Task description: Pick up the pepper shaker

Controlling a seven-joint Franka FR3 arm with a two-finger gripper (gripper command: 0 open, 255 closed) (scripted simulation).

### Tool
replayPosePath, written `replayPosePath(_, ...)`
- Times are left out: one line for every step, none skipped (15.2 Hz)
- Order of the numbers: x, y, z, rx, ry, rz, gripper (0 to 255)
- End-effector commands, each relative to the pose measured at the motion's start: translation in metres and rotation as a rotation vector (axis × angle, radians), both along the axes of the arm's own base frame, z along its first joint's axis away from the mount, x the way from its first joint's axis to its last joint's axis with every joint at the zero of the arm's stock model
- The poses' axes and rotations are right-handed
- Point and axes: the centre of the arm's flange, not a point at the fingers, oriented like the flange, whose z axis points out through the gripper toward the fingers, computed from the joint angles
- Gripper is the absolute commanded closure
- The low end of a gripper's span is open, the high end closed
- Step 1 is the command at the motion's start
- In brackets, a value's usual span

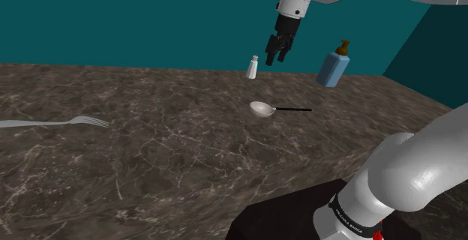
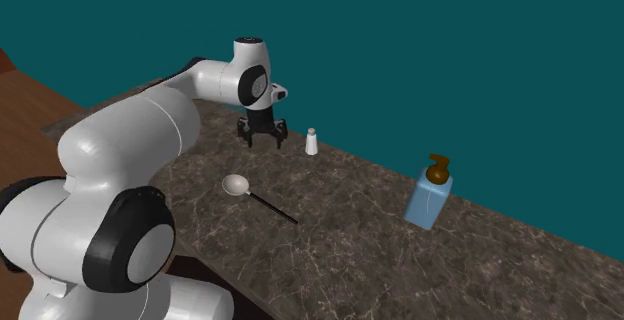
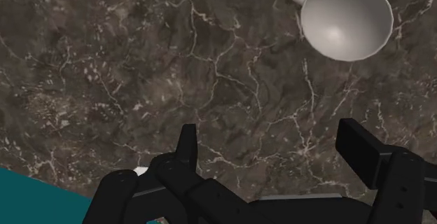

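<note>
Presently open, jaws apart: gripper point(image 1: 276, 51) poised just beside white pepper shaker point(image 1: 253, 67), upright near back edge of counter point(image 1: 187, 163). Blue pump bottle point(image 1: 333, 66) well apart, contents not discernible. Bare stone between shaker and spoon point(image 1: 264, 109).

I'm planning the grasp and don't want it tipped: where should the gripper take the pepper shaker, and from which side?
Take the pepper shaker across its white body, just below the grey cap, coming straight down from above. It stands upright and slim, with bare countertop beside it, so the open gripper can likely straddle it.
</note>
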Motion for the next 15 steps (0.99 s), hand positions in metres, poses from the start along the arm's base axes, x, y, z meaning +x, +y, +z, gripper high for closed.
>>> replayPosePath(0.018, -0.017, -0.005, -0.01, -0.004, -0.002, 0)
replayPosePath(0.028, -0.025, -0.007, -0.015, -0.006, -0.003, 0)
replayPosePath(0.038, -0.032, -0.01, -0.02, -0.008, -0.004, 0)
replayPosePath(0.048, -0.039, -0.012, -0.024, -0.01, -0.005, 0)
replayPosePath(0.059, -0.046, -0.014, -0.029, -0.012, -0.007, 0)
replayPosePath(0.069, -0.053, -0.016, -0.034, -0.014, -0.008, 0)
replayPosePath(0.079, -0.061, -0.018, -0.038, -0.015, -0.009, 0)
replayPosePath(0.089, -0.068, -0.02, -0.043, -0.017, -0.01, 0)
replayPosePath(0.099, -0.075, -0.022, -0.048, -0.019, -0.011, 0)
replayPosePath(0.109, -0.083, -0.024, -0.052, -0.021, -0.013, 0)
replayPosePath(0.118, -0.09, -0.026, -0.057, -0.023, -0.014, 0)
replayPosePath(0.128, -0.097, -0.028, -0.062, -0.025, -0.015, 0)
replayPosePath(0.138, -0.105, -0.03, -0.066, -0.027, -0.016, 0)
replayPosePath(0.148, -0.112, -0.032, -0.071, -0.029, -0.017, 0)
replayPosePath(0.158, -0.12, -0.033, -0.076, -0.031, -0.018, 0)
